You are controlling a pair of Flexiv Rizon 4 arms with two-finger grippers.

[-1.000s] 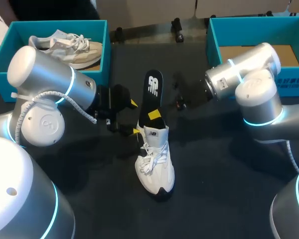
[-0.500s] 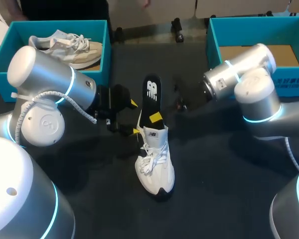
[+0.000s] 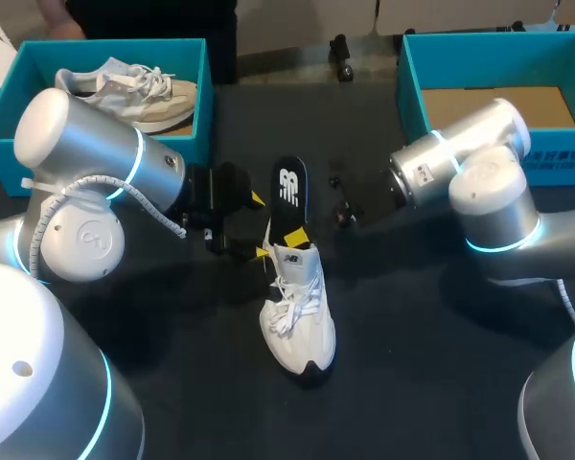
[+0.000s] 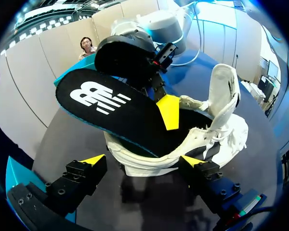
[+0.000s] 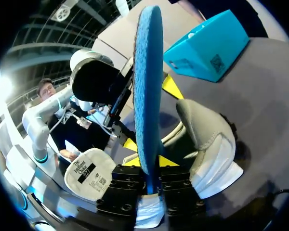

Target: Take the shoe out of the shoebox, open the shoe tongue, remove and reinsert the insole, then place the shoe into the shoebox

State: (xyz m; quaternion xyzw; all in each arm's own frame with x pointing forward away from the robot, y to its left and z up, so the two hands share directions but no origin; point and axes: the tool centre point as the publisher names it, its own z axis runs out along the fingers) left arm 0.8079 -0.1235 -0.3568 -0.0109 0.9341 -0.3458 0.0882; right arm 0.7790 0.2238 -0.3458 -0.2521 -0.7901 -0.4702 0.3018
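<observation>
Shoe (image 3: 297,311): white, white laces, black patch at toe. Insole (image 3: 289,192): black top, white logo; underside blue in right wrist view. Left shoebox (image 3: 0,120), right shoebox (image 3: 412,86): teal. Second shoe (image 3: 134,91): pale grey, sole perhaps beige. Left fingers (image 4: 94,160): black, yellow tips. Surface (image 3: 412,364): black. Left arm (image 3: 86,158), right arm (image 3: 479,144): silver, cyan rings.

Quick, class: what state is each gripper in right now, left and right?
Left gripper: open, the white shoe heel just beyond its fingertips.
Right gripper: shut on the black insole, partly inside the shoe.
</observation>
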